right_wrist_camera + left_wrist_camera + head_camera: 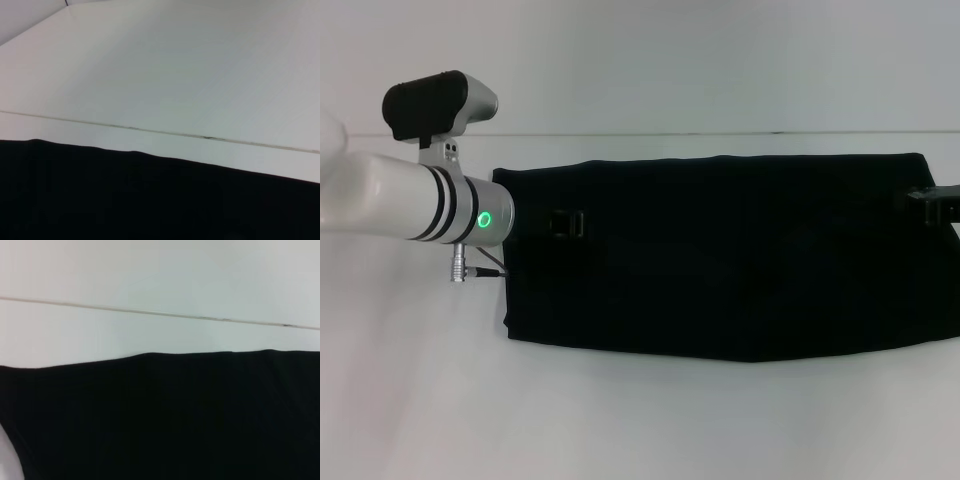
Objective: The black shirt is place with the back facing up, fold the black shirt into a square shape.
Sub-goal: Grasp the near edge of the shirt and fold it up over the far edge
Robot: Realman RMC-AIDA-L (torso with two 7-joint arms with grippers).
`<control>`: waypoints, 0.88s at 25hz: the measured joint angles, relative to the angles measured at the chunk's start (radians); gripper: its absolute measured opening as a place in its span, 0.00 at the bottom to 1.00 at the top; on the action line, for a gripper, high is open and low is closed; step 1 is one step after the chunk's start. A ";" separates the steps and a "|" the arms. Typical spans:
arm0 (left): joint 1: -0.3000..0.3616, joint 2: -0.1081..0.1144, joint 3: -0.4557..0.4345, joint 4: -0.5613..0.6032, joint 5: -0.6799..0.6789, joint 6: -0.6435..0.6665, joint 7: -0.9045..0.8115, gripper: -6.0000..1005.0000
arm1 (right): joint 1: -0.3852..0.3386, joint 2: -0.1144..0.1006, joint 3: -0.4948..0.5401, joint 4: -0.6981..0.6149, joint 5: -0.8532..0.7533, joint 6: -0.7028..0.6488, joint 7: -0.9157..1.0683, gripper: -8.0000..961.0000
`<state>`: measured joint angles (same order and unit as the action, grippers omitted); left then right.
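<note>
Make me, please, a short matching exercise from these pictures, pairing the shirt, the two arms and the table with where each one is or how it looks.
Column one:
1. black shirt
2. left arm
3. right gripper
4. table

Column two:
A. white, with a thin seam running behind the shirt
B. at the shirt's right end
C. lying as a long wide band
D. white, with a green light ring, at the shirt's left end

Pairs: 1-C, 2-D, 3-B, 4-A
</note>
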<state>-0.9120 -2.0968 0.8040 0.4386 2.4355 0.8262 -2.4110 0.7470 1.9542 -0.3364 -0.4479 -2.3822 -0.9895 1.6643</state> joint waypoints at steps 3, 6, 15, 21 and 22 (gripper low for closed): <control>0.001 -0.001 0.000 -0.001 0.000 -0.002 0.000 0.12 | 0.000 0.000 -0.003 0.000 0.000 0.000 0.000 0.06; 0.001 0.000 0.000 -0.001 -0.001 -0.002 0.002 0.04 | 0.000 0.000 -0.008 -0.001 0.000 0.000 0.001 0.06; 0.040 0.000 -0.012 0.114 -0.063 0.059 0.004 0.01 | -0.003 0.000 -0.004 -0.013 0.010 -0.007 0.011 0.06; 0.070 0.014 -0.012 0.155 -0.118 0.078 0.029 0.01 | -0.006 -0.008 -0.008 -0.019 0.052 -0.036 0.041 0.06; 0.078 0.018 -0.012 0.161 -0.139 0.087 0.044 0.01 | -0.005 -0.008 -0.009 -0.025 0.053 -0.038 0.054 0.06</control>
<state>-0.8345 -2.0788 0.7920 0.6000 2.2969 0.9136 -2.3668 0.7416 1.9459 -0.3451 -0.4724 -2.3294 -1.0272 1.7185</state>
